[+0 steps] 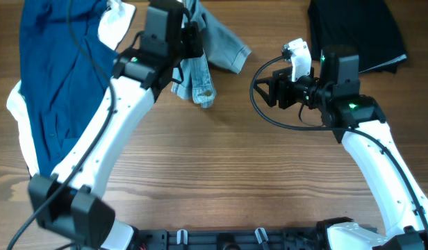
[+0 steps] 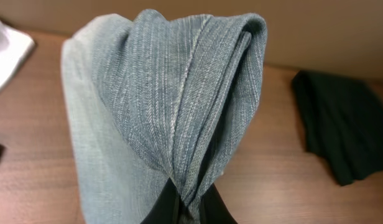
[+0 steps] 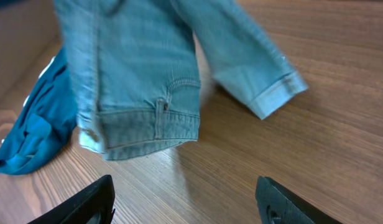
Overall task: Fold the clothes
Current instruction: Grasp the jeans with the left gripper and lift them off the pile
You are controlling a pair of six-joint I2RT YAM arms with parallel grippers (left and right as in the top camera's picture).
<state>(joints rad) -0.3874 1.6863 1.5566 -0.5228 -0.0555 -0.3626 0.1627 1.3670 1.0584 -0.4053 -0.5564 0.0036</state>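
The pale blue denim shorts (image 1: 210, 43) hang lifted at the table's back centre, waistband end (image 1: 199, 89) dangling low and one leg with a turned-up hem (image 1: 231, 50) spread to the right. My left gripper (image 1: 188, 33) is shut on a bunched fold of the shorts (image 2: 179, 124); its fingertips (image 2: 185, 208) pinch the denim. My right gripper (image 1: 266, 90) is open and empty, right of the shorts and pointing at them. In the right wrist view the shorts (image 3: 148, 93) hang beyond its open jaws (image 3: 185, 202).
A navy shirt (image 1: 58, 76) over white cloth (image 1: 117, 24) lies at the left; it also shows in the right wrist view (image 3: 36, 134). A black garment (image 1: 356, 31) lies at the back right, and it also shows in the left wrist view (image 2: 341, 134). Bare wood fills the front.
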